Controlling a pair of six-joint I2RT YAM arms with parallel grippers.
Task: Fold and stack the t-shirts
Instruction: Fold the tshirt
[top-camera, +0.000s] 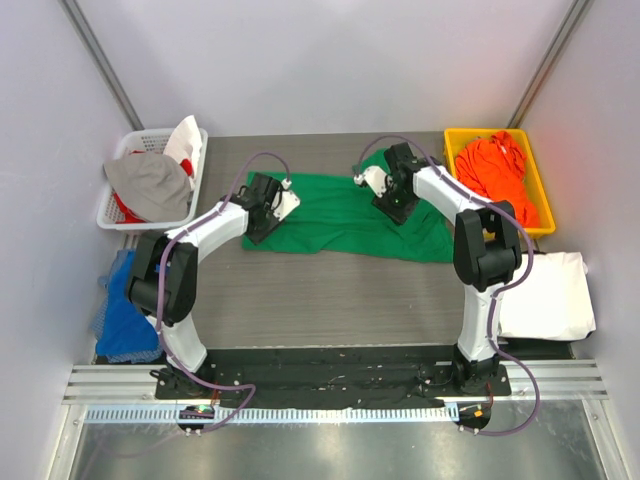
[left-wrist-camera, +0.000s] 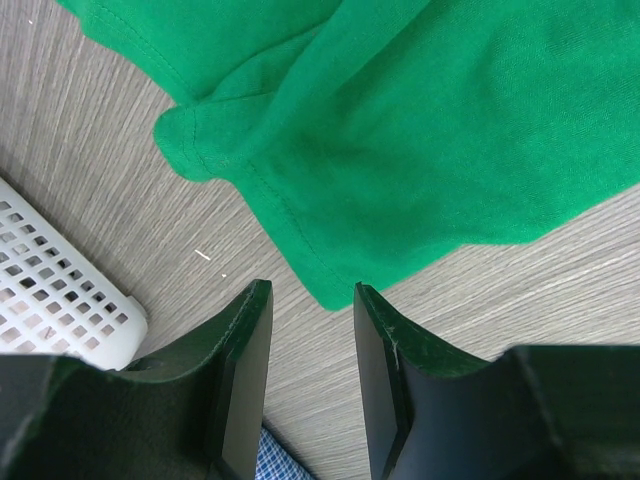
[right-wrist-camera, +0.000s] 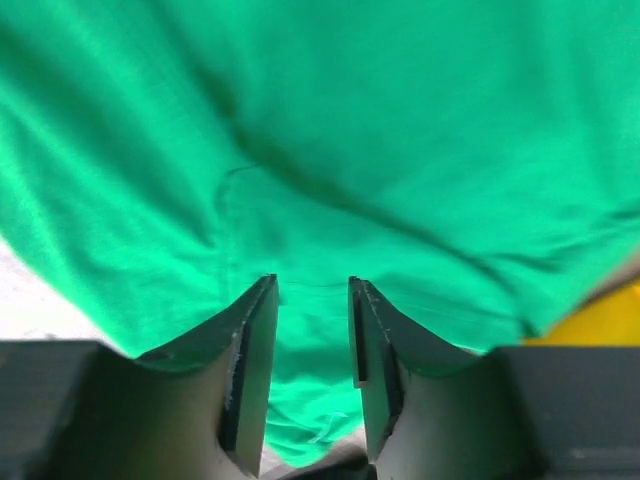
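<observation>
Left wrist — left tool (left-wrist-camera: 312, 290) parted — green t-shirt (left-wrist-camera: 420, 150) just ahead

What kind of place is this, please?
Probably a robot test cell for folding laundry: walls around a table, a green t-shirt spread on it, a white basket and a yellow bin holding clothes.

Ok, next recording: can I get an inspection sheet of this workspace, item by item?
Surface: grey wood-grain table, no spills seen.
Job's things: green t-shirt spread out, rumpled, mid-table; orange t-shirt bunched in the yellow bin; white t-shirt folded at the right edge.
Clutter: white basket holding a grey cloth; blue cloth at the left edge.
Grippers: left gripper open at the green hem, holding nothing; right gripper open over green fabric.
Cables: purple cables looped along both arms, no snag seen.
Surroundings: pale walls; metal rail at the near edge.
</observation>
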